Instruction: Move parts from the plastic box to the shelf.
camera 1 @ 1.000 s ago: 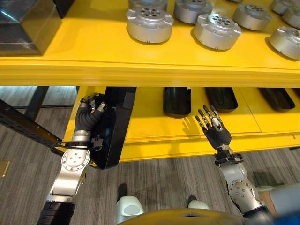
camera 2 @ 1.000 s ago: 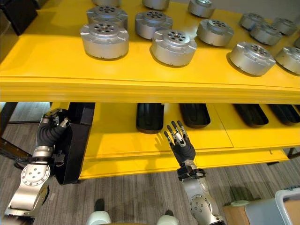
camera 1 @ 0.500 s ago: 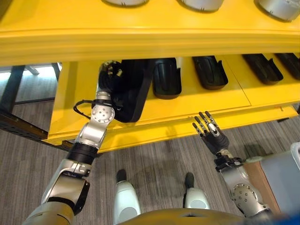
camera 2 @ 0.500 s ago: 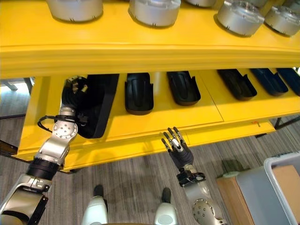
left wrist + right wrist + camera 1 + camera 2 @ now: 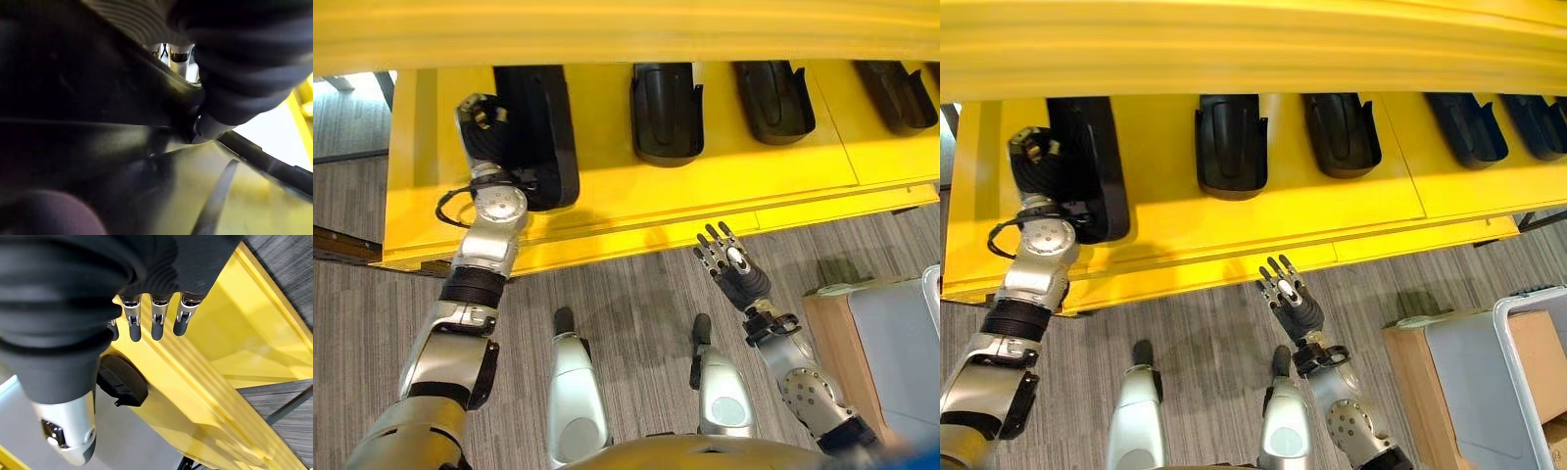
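Note:
On the lower yellow shelf point(image 5: 607, 201) a long black moulded part point(image 5: 543, 117) is held at the left end. My left hand point(image 5: 481, 132) reaches in beside it, its fingers curled on the part's left edge. In the left wrist view the black part point(image 5: 73, 98) sits right against the hand. Four more black parts point(image 5: 1229, 147) point(image 5: 1342, 132) point(image 5: 1464, 127) lie in a row to its right. In front of the shelf, my right hand point(image 5: 732, 272) hovers above the floor, open and holding nothing, its fingers point(image 5: 153, 328) straight.
The upper shelf's yellow front edge point(image 5: 607, 29) overhangs the lower one. A plastic box point(image 5: 1523, 338) with a light rim stands on the floor at the lower right, a brown board point(image 5: 1410, 362) beside it. Grey carpet lies before the shelf.
The camera has tilted down. My left hand has carried the black part deeper onto the lower shelf and still holds it at the left end. My right hand has drawn back toward the floor.

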Robot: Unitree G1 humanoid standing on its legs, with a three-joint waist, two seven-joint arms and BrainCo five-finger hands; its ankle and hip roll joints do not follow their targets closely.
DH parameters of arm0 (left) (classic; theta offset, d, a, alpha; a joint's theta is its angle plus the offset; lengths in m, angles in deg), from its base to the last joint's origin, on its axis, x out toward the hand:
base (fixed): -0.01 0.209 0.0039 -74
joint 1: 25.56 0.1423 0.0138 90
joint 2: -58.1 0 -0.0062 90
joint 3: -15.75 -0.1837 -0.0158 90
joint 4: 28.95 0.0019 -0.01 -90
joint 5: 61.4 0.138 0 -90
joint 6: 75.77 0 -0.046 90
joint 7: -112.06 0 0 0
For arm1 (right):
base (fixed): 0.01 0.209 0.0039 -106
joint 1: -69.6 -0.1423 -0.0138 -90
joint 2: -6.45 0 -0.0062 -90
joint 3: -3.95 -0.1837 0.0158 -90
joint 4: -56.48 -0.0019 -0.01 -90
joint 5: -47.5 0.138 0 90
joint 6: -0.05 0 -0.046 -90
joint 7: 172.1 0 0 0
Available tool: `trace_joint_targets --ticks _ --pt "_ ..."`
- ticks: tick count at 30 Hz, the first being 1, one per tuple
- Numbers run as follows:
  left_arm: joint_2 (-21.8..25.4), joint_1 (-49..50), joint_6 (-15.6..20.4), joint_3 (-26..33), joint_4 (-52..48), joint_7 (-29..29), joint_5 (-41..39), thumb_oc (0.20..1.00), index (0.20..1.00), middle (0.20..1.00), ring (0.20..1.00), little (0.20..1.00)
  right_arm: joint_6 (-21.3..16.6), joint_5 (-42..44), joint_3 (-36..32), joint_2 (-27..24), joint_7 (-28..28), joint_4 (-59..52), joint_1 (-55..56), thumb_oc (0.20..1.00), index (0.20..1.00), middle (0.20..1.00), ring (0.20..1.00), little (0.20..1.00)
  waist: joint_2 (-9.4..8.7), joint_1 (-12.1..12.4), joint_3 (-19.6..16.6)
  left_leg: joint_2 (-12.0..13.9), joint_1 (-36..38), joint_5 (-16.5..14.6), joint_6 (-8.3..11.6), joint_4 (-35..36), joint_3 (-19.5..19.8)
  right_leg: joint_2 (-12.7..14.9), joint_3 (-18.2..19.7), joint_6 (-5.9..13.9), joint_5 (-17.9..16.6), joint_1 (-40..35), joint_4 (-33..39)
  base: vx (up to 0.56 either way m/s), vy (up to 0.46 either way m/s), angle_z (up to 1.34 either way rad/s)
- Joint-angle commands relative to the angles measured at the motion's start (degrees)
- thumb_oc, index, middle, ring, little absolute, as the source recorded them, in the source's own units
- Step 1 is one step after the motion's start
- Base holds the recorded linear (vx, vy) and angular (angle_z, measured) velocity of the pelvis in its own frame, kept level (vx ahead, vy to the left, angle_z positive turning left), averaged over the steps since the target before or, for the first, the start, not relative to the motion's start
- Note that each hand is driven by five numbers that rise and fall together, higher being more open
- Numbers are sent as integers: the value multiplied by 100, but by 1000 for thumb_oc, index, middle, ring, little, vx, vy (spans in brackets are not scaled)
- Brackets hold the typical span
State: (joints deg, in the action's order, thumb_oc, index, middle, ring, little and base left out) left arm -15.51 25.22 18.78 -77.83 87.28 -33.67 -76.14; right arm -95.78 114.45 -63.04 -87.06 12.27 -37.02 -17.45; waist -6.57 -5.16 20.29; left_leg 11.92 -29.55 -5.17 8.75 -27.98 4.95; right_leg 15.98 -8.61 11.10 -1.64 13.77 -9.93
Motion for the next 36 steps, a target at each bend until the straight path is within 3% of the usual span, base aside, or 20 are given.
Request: trace_joint_targets --ticks 1,8,14,22,28,36 --pt "478 -748 316 -7 64 151 -19 200 200 200 200 200 -93 246 -117 -205 134 -450 18 1000 1000 1000 1000 1000 113 93 -302 103 181 351 5 423 -187 364 242 2 498 366 -1013 -90 -13 8" --pt "838 -1391 112 -427 697 126 132 200 200 200 200 200 -81 329 -47 -324 211 -445 -68 1000 1000 1000 1000 1000 128 88 -246 92 -124 300 39 182 -97 361 335 -22 632 753 -1431 -59 4 1" --pt "1364 -2272 -130 -1126 1712 -105 508 200 200 200 200 200 -73 398 -50 -531 377 -411 -85 1000 1000 1000 1000 1000 157 0 -248 92 -469 302 34 -14 -27 342 415 -30 663 1152 -1674 -53 6 0" --pt "1666 -2854 -273 -1577 2599 -309 693 200 200 200 200 200 -49 476 -77 -685 536 -416 -22 1000 1000 1000 1000 1000 140 -22 -261 106 -736 322 13 -134 23 340 467 -34 709 1436 -1877 -11 -2 -1" --pt "1759 -3005 -328 -1706 3097 -431 715 200 200 200 200 200 -56 532 -74 -759 592 -432 -32 1000 1000 1000 1000 1000 119 -22 -261 117 -857 332 3 -188 46 333 485 -46 711 1573 -1962 0 0 0" --pt "1889 -2769 -413 -1485 2984 -395 740 200 200 200 200 200 -23 603 -53 -747 672 -437 36 1000 1000 1000 1000 1000 111 38 -263 141 -951 325 1 -215 48 324 509 -60 735 1729 -2062 0 0 0"
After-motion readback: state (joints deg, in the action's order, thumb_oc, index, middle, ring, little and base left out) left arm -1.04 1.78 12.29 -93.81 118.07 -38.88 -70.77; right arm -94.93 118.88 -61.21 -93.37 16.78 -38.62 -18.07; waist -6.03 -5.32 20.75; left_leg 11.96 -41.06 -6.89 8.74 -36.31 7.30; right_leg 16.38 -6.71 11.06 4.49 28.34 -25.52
